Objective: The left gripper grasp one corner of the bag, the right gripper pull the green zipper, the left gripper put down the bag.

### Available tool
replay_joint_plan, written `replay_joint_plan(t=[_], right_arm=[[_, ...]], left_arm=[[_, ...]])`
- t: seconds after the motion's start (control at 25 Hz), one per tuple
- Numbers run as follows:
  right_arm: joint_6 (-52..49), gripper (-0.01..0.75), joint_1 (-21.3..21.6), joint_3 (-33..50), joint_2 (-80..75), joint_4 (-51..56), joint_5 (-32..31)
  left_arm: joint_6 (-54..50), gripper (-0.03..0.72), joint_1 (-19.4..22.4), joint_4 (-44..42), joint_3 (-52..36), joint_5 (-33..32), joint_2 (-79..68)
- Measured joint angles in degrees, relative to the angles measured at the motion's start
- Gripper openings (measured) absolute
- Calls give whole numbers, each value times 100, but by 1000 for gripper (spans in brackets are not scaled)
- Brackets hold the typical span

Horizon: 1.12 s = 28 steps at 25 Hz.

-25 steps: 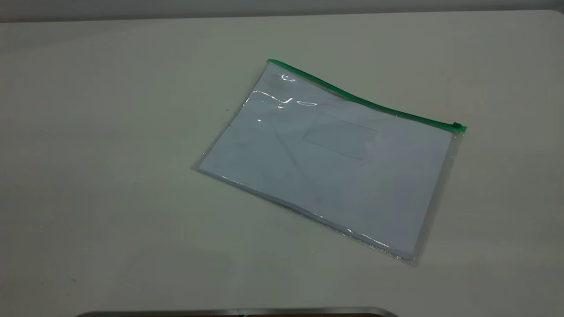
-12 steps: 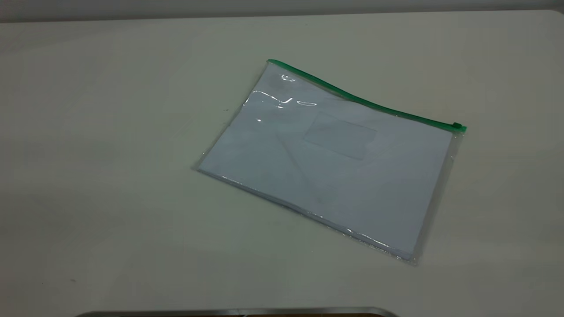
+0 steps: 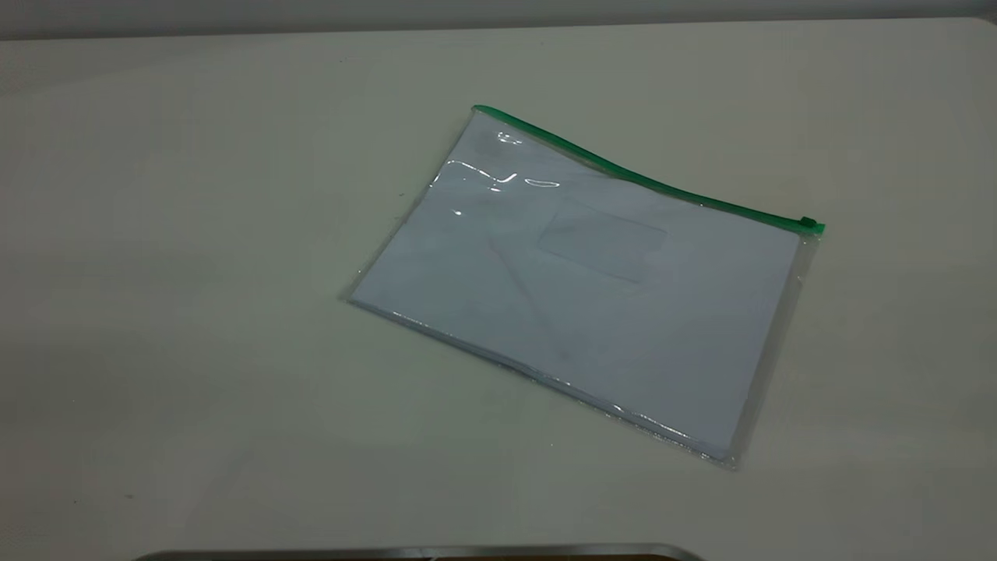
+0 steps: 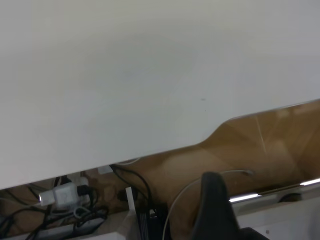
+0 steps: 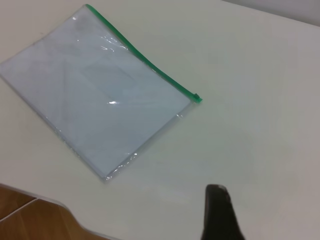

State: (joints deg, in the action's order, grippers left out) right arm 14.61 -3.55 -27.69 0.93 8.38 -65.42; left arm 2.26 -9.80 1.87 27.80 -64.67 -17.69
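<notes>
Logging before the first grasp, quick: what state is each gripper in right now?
Left gripper: cannot be told; only one black finger shows, nothing held.
Right gripper: cannot be told; one finger shows, apart from the clear plastic document bag.

Bag (image 3: 576, 296) flat on table (image 3: 195, 273) — zipper (image 3: 646, 183) along far edge

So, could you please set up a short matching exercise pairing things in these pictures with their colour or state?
Things:
1. green zipper
2. bag
3. card pocket
4. table

Descriptions:
A. bare pale surface under everything
B. small clear rectangle on the pouch's face
C. thin strip along the far long edge
D. lying flat with white sheets inside

Pairs: 1-C, 2-D, 3-B, 4-A
</notes>
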Motion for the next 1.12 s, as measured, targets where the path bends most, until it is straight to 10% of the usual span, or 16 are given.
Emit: replay_joint_plan(t=[1.12], right_arm=[[0, 328, 0, 0, 0, 0, 0]], left_arm=[[-226, 590, 961, -115, 0, 12, 1557]])
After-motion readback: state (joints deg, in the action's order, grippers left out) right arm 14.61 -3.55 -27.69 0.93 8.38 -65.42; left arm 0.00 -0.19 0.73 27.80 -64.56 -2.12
